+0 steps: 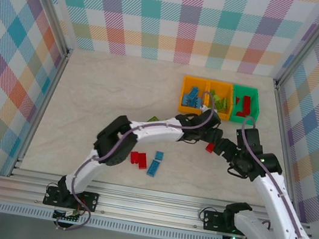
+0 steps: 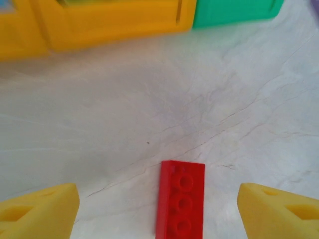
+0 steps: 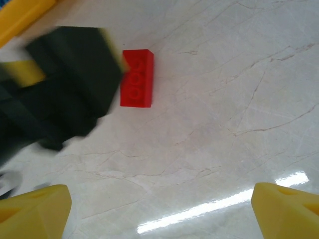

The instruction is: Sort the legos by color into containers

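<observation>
Hangs left gripper [image 2: 158, 201] wide open, empty, astride red lego [image 2: 180, 204] toward table's [image 1: 116, 87] right edge, right gripper [image 3: 159, 209] also agape and empty close by; risks collision from crowding.

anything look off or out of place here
Nothing is spilled or damaged. One red brick lies flat on the table short of the bins, between the tips of the open left claw. More reds and two blues lie loose nearer the arm bases, unsorted.
</observation>
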`<state>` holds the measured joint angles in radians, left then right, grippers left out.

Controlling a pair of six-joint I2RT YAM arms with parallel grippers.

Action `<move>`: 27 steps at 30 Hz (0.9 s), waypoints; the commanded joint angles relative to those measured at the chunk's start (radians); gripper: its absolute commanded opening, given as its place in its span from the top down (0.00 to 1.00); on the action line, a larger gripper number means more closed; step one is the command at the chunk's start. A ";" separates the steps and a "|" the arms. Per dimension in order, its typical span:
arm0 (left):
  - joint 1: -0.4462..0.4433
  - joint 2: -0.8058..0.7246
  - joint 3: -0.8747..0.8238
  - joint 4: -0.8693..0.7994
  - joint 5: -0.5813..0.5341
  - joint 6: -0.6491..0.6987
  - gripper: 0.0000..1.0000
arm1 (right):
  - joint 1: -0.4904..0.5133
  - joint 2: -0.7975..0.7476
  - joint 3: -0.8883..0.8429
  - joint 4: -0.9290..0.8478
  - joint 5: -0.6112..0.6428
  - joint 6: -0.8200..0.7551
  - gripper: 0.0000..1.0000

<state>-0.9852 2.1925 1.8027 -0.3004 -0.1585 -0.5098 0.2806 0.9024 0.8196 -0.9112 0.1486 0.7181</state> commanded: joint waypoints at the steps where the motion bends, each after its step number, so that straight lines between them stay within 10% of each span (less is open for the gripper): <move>1: 0.042 -0.297 -0.146 0.081 -0.096 0.075 0.15 | -0.007 0.069 -0.019 0.047 0.005 0.003 0.07; 16: 0.030 -1.251 -0.902 -0.145 0.262 0.684 0.00 | -0.007 0.752 0.165 0.399 -0.043 -0.022 0.18; 27: 0.026 -1.499 -1.063 -0.121 0.370 0.772 0.00 | -0.026 0.746 0.172 0.359 0.003 0.002 0.65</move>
<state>-0.9531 0.7013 0.7483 -0.4397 0.1555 0.2016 0.2668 1.7008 0.9947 -0.5671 0.1421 0.7200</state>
